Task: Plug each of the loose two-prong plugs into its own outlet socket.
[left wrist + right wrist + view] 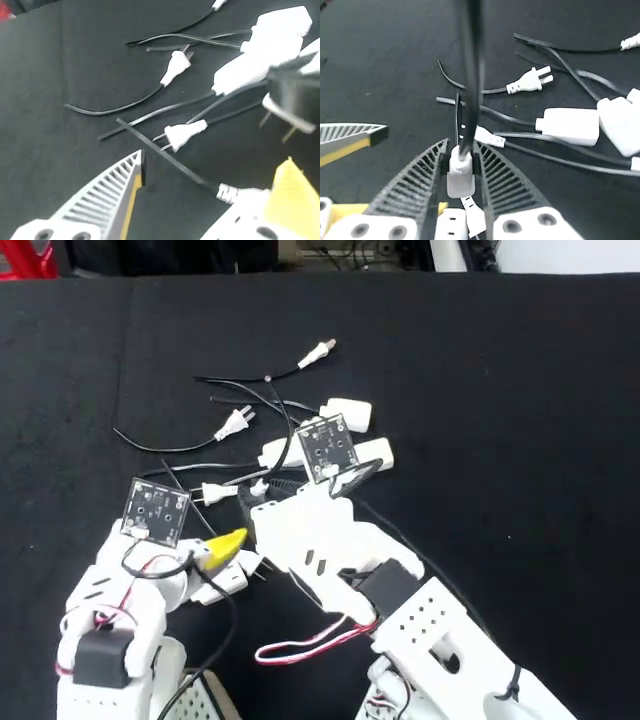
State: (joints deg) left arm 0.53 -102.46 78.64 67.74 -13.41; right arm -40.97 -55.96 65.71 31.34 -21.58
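Left claw agape, right claw clamped on a plug.
Left of the white outlet sockets (347, 413): left gripper (214, 165), spread wide, gripping nothing, one loose two-prong plug (182, 135) flat on the black table (500, 390) just past its tips. Closer to the sockets: right gripper (460, 150), pinched tight on a white plug (460, 175), black cord (470, 75) rising between the fingers. Second loose plug (237, 422) left of the sockets; third plug (318, 353) beyond them.
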